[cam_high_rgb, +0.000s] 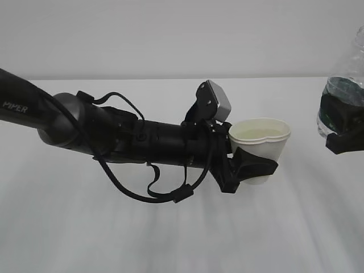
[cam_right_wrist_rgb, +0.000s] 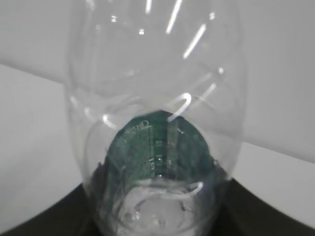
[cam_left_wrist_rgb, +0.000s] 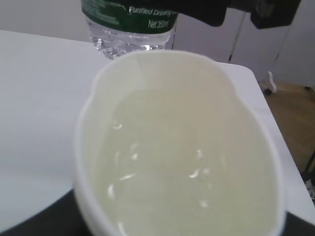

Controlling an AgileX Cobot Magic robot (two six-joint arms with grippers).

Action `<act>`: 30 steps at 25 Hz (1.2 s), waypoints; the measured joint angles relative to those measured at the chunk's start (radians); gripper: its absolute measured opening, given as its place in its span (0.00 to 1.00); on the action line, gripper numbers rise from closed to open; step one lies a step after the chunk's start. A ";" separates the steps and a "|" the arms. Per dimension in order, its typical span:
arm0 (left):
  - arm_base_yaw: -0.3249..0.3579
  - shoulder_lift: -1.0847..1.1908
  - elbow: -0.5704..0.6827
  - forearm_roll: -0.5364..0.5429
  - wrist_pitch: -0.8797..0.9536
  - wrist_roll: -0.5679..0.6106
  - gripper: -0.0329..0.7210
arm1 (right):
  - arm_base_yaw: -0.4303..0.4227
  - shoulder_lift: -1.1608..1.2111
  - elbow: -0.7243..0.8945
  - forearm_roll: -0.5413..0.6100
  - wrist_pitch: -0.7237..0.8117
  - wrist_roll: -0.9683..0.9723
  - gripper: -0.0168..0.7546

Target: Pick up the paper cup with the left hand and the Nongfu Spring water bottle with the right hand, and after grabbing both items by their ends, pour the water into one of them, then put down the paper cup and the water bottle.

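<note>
Left pincer [cam_high_rgb: 250, 168] grips paper cup [cam_high_rgb: 260, 139] w/ water [cam_left_wrist_rgb: 172, 167]; right pincer [cam_high_rgb: 341, 128] grips bottle [cam_high_rgb: 344, 79].

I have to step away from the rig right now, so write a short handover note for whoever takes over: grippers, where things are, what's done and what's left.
Left gripper: shut on the paper cup, held upright above the table, gripped around its lower body.
Right gripper: shut on the water bottle at its label, at the right edge of the exterior view, apart from the cup.
Done: both things are lifted; water sits in the cup, well up its wall. The upper bottle looks empty from the right wrist view.
Left: set the cup and the bottle down on the table, then open both grippers.
</note>
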State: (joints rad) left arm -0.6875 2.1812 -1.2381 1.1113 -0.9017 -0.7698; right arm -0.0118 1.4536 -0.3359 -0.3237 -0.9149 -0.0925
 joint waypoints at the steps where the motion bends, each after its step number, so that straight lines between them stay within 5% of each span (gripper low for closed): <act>1: 0.005 0.000 0.000 0.000 0.000 0.000 0.55 | 0.000 0.019 -0.001 0.002 -0.037 0.014 0.47; 8: 0.039 0.000 0.000 0.000 0.003 0.000 0.55 | 0.000 0.175 -0.010 0.022 -0.197 0.068 0.47; 30: 0.050 0.000 0.000 0.004 0.003 0.041 0.55 | 0.000 0.494 -0.138 0.024 -0.209 0.076 0.42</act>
State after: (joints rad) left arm -0.6373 2.1812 -1.2381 1.1149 -0.8983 -0.7287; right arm -0.0118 1.9473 -0.4737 -0.2996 -1.1239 -0.0169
